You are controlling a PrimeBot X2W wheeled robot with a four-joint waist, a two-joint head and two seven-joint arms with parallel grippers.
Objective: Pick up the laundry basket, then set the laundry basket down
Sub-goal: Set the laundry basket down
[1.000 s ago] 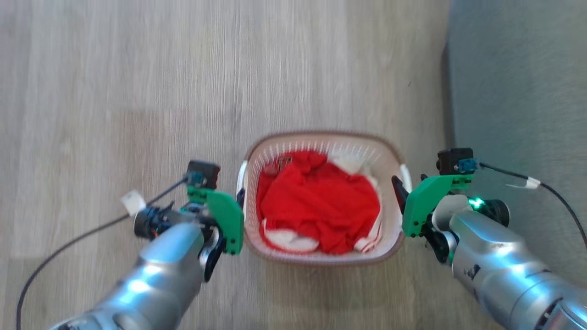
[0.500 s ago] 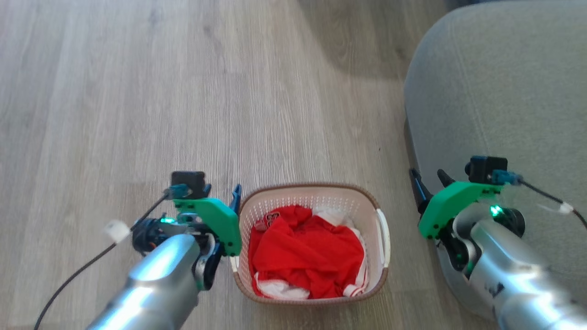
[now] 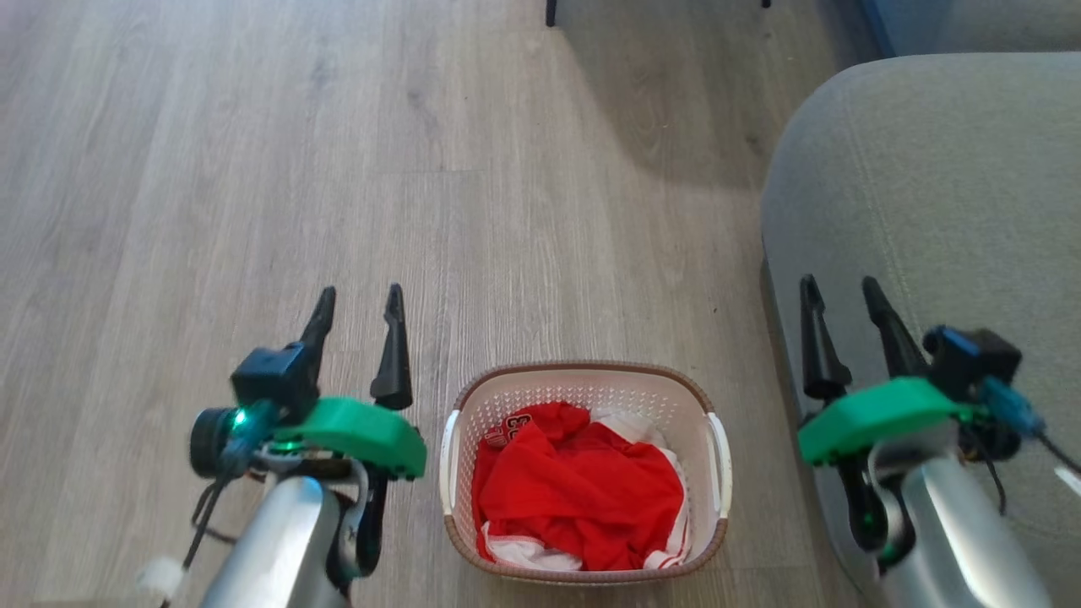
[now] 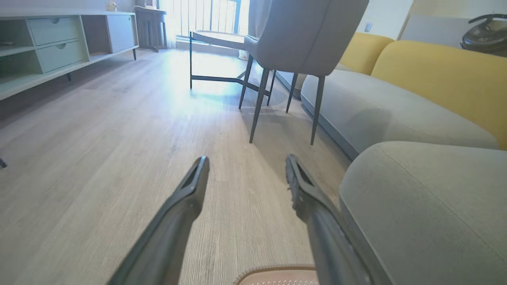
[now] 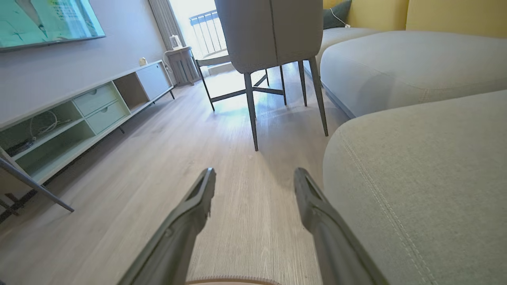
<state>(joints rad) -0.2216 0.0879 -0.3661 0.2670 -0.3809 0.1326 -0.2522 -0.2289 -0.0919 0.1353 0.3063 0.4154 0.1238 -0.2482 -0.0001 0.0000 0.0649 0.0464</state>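
Note:
The laundry basket (image 3: 676,397) is white with perforated walls and a brown rim, and it stands on the wood floor at the bottom middle of the head view with red and white clothes (image 3: 578,490) inside. My left gripper (image 3: 359,300) is open to the basket's left, fingers pointing forward, nothing between them. On the basket's right my right gripper (image 3: 838,287) is open too, beside the grey sofa. Neither touches the basket. Its brown rim (image 4: 277,273) peeks in at the bottom of the left wrist view between my open left gripper (image 4: 246,166), and its rim (image 5: 229,280) also under my right gripper (image 5: 253,176).
A grey sofa cushion (image 3: 929,194) rises close on the right, next to the right arm. Ahead stand a grey chair (image 4: 301,35) on thin dark legs, a yellow-backed sofa (image 4: 435,75) and a low pale-green TV cabinet (image 5: 79,118) along the left wall.
Both grippers have come off the basket's sides, risen and turned to point forward. The head camera has tilted up, so the basket sits lower in view and more sofa shows.

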